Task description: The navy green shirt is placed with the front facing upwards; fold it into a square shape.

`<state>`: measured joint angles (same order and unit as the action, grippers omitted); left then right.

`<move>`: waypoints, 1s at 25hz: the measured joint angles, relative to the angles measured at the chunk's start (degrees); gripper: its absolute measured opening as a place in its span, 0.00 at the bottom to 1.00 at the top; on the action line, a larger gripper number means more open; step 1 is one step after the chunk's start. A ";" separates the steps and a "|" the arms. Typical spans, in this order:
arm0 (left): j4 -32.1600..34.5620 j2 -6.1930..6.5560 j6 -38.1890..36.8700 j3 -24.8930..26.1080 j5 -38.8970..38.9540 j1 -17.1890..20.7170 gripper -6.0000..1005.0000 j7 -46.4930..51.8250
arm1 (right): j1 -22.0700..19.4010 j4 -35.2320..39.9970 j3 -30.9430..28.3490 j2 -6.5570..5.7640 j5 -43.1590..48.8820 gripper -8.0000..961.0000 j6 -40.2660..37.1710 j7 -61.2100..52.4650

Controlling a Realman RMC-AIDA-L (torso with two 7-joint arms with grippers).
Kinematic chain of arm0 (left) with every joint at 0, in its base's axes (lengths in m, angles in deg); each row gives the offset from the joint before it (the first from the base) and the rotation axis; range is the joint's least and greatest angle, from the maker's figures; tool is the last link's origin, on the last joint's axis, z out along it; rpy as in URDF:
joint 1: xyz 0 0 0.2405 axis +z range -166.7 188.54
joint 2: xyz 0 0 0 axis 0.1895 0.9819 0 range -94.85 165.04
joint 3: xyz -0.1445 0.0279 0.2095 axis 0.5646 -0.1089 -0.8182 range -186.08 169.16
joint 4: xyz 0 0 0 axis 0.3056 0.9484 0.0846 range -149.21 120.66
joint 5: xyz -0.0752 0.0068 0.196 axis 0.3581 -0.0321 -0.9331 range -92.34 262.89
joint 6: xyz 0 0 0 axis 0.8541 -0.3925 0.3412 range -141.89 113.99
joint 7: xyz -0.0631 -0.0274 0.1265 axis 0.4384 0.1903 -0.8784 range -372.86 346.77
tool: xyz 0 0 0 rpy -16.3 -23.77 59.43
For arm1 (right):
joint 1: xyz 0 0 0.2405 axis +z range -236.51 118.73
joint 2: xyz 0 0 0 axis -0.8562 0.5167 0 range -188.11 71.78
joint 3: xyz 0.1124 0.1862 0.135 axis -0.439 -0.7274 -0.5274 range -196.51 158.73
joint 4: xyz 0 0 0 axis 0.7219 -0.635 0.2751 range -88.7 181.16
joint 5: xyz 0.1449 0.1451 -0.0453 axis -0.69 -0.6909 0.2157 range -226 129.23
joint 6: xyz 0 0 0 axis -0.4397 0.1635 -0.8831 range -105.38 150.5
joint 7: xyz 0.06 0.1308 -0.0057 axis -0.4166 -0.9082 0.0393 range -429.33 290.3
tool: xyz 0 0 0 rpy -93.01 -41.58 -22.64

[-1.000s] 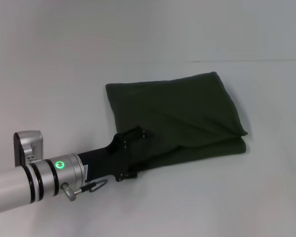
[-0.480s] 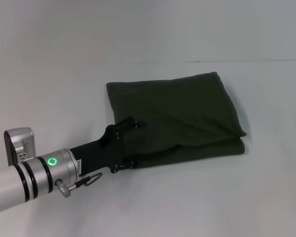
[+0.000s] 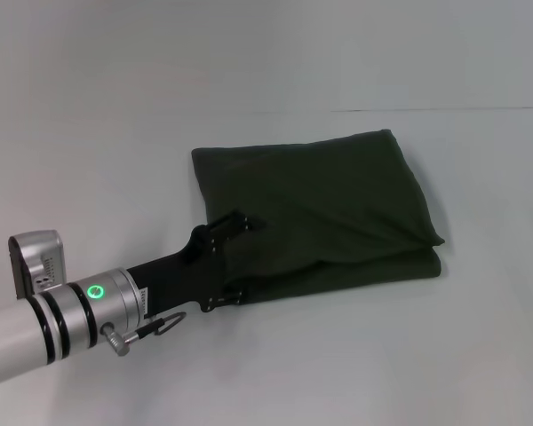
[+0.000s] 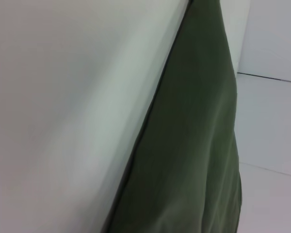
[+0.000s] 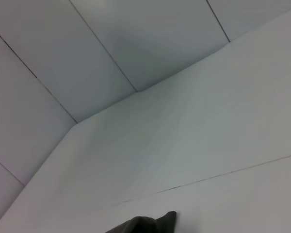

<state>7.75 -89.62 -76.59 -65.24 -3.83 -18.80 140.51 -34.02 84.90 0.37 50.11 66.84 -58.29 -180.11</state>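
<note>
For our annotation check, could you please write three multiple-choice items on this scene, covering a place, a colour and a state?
1. Where is the left hand?
A. At the near-left edge of the navy green shirt
B. At its far-right corner
C. Off the table

2. What colour is the shirt?
A. Red
B. Dark olive green
C. White

3. How does the shirt lie?
A. Spread flat, sleeves out
B. Crumpled in a ball
C. Folded into a rough square

Answers: 1 A, the head view shows the hand there; 2 B, the cloth is dark green; 3 C, layered edges show along its near side.
</note>
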 joint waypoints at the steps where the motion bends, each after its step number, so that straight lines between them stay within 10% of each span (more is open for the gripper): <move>1: -0.01 0.00 0.22 0.00 0.00 -0.06 0.93 0.00 | 0.00 0.00 -0.01 0.00 0.00 0.54 0.00 -0.01; 25: -0.98 0.00 1.80 -1.08 0.63 -0.62 0.93 -0.47 | 0.09 -0.14 0.01 -0.09 -0.44 0.54 0.04 0.03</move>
<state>6.78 -89.62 -74.80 -66.31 -3.19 -19.42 140.03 -33.93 84.77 0.37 50.02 66.40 -58.25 -180.09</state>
